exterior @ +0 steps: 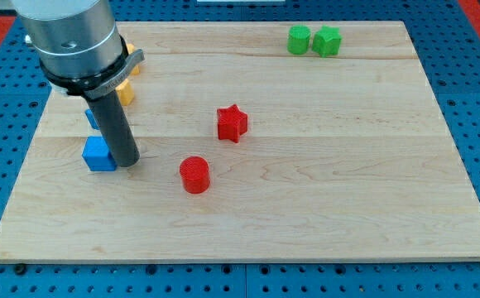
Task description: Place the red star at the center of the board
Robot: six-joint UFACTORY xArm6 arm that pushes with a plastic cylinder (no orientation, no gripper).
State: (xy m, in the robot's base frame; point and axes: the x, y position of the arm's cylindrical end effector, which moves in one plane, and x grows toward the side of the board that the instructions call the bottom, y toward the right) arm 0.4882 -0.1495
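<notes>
The red star [232, 123] lies on the wooden board [323, 190], near the board's middle, a little to its left. My tip [127, 162] rests on the board at the view's left, touching the right side of a blue block [99, 154]. The star is well to the right of my tip and slightly higher in the view. A red cylinder [194, 175] stands below and to the left of the star, between it and my tip.
A second blue block [93, 117] shows partly behind the rod. Yellow blocks [125, 89] sit at the upper left, mostly hidden by the arm. Two green blocks [300, 39] [327, 40] stand side by side at the top edge, right of centre.
</notes>
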